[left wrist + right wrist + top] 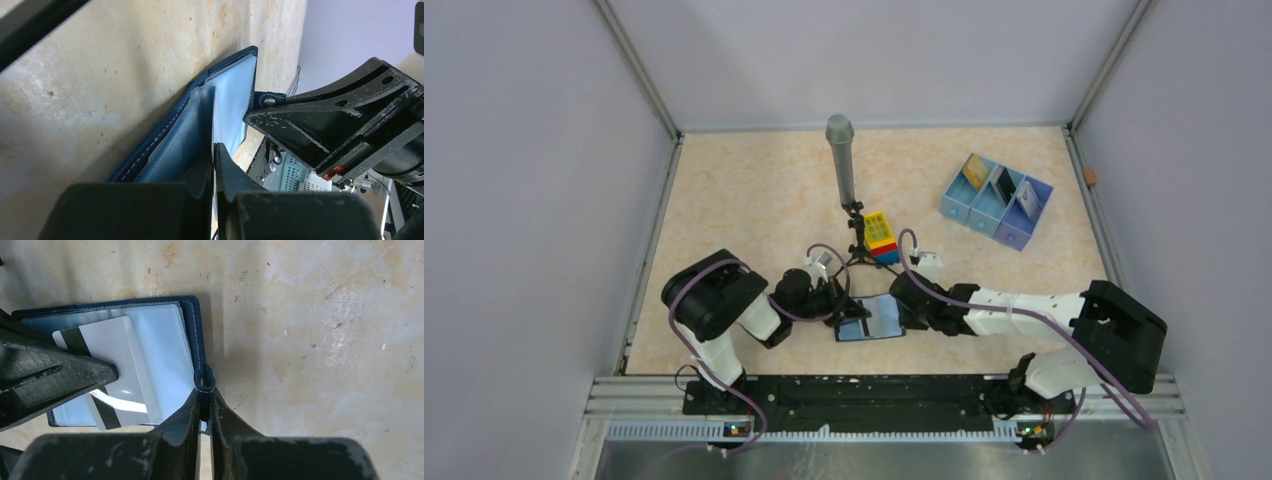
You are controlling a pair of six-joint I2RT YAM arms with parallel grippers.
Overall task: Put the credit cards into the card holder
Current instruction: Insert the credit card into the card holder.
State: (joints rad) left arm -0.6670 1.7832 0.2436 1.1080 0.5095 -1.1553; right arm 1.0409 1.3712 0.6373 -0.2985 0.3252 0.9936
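Clamping right gripper (204, 395) shut on snap tab (204, 379) of card holder (165, 335), lying open and flat on table (744, 190) just ahead of the arm bases. Pinching striped card (107, 340) in left gripper (214, 152), fully closed on its edge, laying it across the card holder's pale inner sleeve; not resolving any slot entry. Crowding the card holder from both sides, blocking the card's left end with the left gripper in right wrist view. Noting toy brick block (881, 237) and tripod stand (842, 165) with grey cylinder just behind, right beside each other. Seeing pale blue tray (984, 222) well apart at far right, carrying gold card (973, 172), dark card (1002, 181), pale card (1027, 198), one per compartment.
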